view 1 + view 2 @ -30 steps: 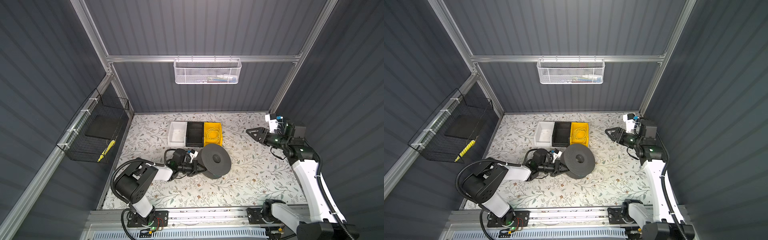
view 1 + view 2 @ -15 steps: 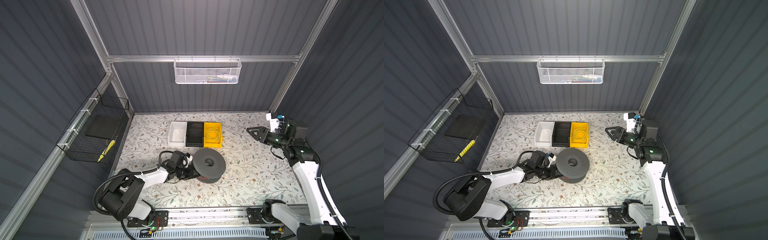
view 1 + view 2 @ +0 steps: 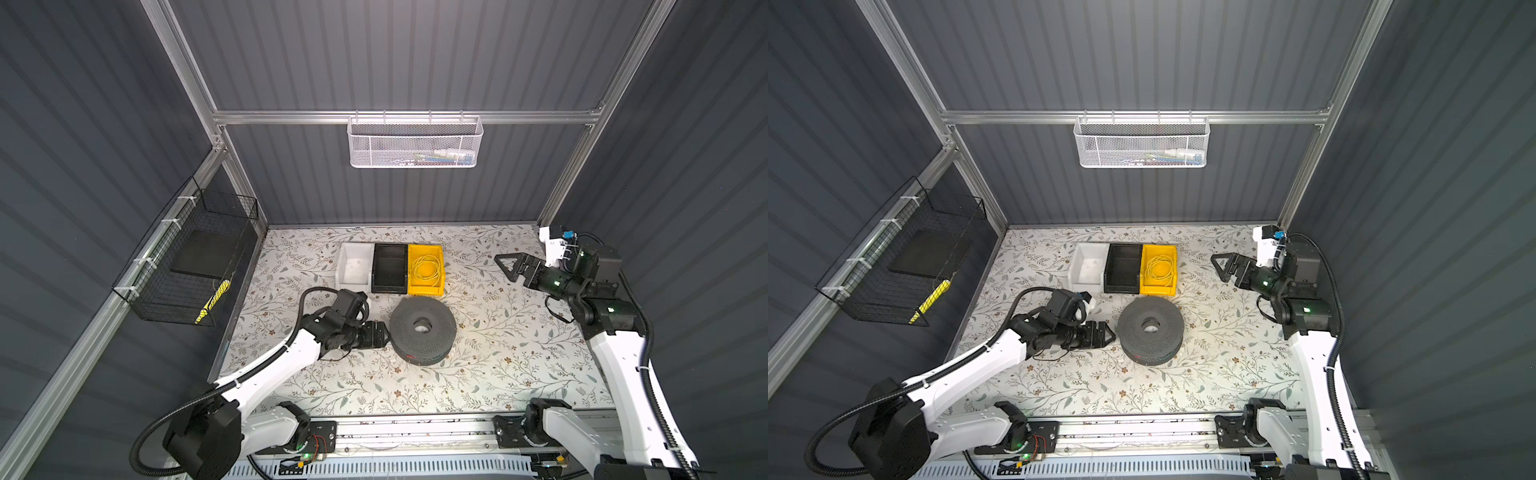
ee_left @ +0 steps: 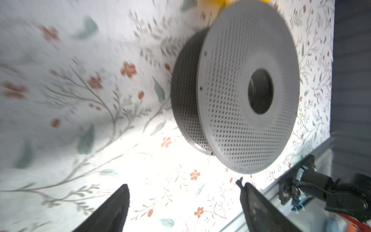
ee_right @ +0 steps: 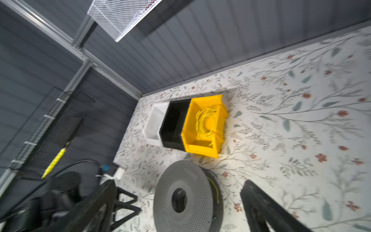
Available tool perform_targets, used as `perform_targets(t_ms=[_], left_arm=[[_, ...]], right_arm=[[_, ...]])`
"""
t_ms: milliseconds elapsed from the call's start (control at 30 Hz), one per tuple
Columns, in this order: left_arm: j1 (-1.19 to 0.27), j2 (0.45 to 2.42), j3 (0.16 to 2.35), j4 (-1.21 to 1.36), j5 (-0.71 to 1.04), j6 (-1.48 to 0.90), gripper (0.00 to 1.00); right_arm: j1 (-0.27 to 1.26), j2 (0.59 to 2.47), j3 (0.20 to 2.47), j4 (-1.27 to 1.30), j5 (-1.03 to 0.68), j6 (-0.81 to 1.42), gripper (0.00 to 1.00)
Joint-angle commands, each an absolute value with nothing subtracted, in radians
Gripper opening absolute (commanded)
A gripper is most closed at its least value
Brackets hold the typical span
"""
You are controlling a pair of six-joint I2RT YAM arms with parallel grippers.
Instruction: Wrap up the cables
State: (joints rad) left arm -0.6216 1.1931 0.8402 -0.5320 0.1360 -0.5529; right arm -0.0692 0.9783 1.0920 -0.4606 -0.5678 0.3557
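floral mat: red cable barely visible inside spool

The place is a robotics lab test cell. Dark ribbed wall panels close it in on three sides, held by a bare aluminium frame. A left arm and a right arm, both white and black, stand on a metal rail along the front edge of a table covered in a flowered sheet. A white mesh basket hangs from the frame's crossbar, and a black wire basket is tied to a side bar. A white bin, a black bin and a yellow bin stand in a row. A bare circuit board with a green light sits below the rail.
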Motion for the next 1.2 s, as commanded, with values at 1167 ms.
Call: perform_targets(t_ms=[1167], left_arm=[[-0.095, 1.709, 0.48, 0.873, -0.282, -0.003, 1.0]], right_arm=[[-0.131, 1.46, 0.277, 1.068, -0.14, 0.097, 0.99]])
